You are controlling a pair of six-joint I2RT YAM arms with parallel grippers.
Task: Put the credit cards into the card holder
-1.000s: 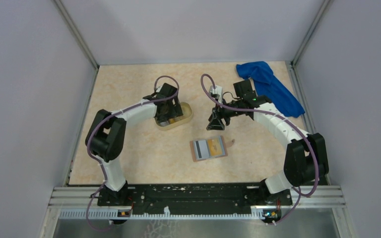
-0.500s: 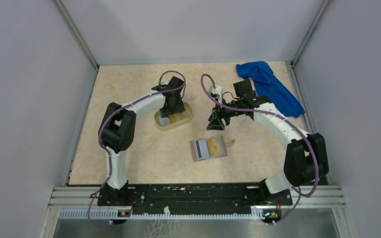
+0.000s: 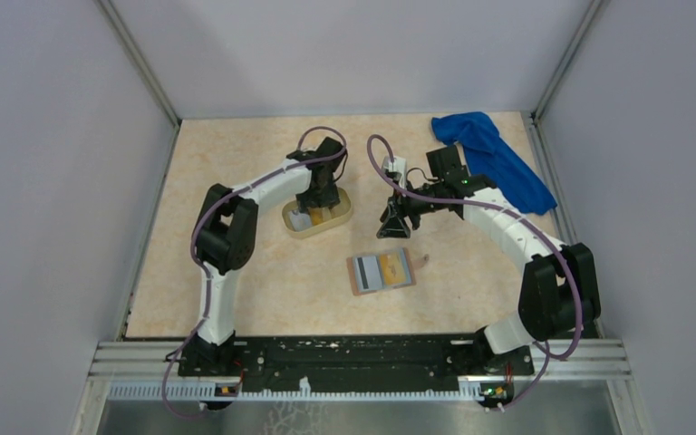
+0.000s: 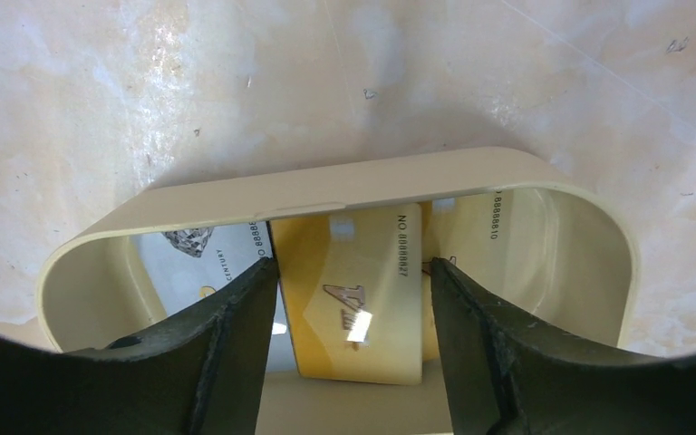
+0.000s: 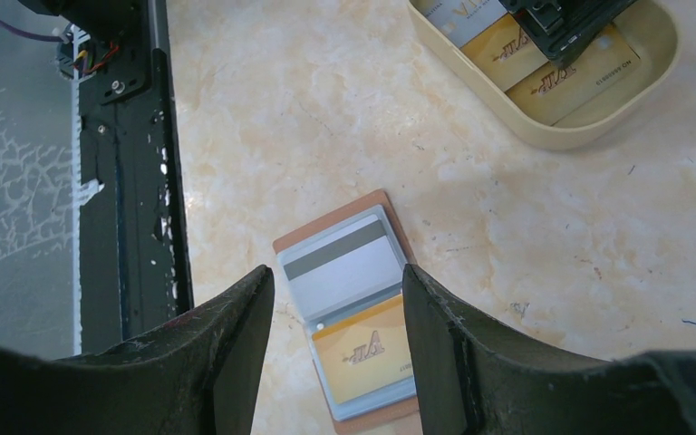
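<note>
Yellow card (image 4: 353, 308) lies in the pale tray (image 4: 326, 192), far of centre on the worktop (image 3: 236, 272), the left jaws open astride it. Pick-up looks the step in hand: next, close on its long edges and lift. Open wallet (image 3: 381, 270) lies nearer, beneath the right jaws, also open.

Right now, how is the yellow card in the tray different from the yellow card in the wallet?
The tray's yellow card lies loose in the pale tray, while the wallet's yellow card is tucked into the open card holder on the table. The tray's yellow card sits between the left gripper's open fingers; the wallet's yellow card has no gripper touching it. Both are yellow-orange with the same kind of logo.
</note>
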